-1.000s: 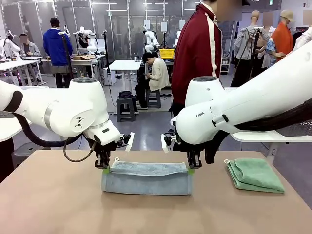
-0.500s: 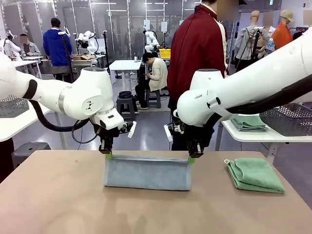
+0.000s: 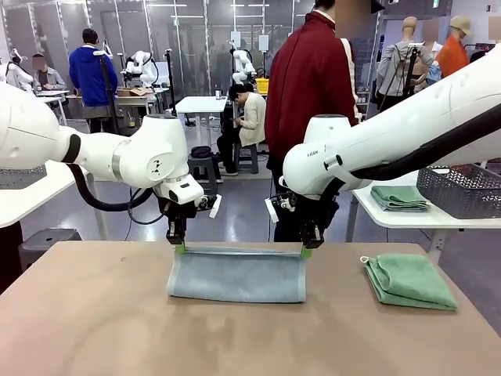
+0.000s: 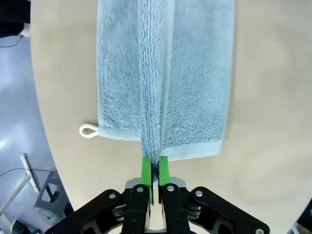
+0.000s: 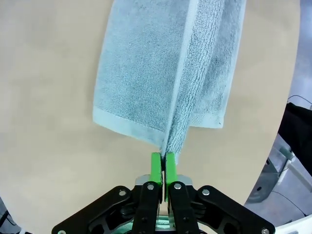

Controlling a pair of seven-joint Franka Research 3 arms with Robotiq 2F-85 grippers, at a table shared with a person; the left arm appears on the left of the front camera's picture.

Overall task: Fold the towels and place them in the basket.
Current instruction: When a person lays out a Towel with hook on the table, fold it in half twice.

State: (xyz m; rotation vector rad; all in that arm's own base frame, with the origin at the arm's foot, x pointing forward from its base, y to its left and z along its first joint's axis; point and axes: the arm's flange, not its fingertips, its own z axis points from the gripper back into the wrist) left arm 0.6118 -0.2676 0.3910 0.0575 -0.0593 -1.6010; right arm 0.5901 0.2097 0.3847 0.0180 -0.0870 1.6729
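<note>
Left pincer (image 3: 179,247) and right pincer (image 3: 305,251) pinch blue towel (image 3: 237,276); basket (image 3: 460,192) contents unclear.

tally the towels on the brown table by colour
blue towel: 1
green towel: 1
total: 2

The light blue towel (image 3: 237,274) is hanging like a curtain across the middle of the surface (image 3: 94,329), stretched between the left tool (image 3: 179,247) and the right tool (image 3: 305,251), which are pinching its top edge. The folded mint green towel (image 3: 409,280) is occupying the right side. The near strip and the left end are lying bare. A person (image 3: 309,86) is standing close behind the far edge.
</note>
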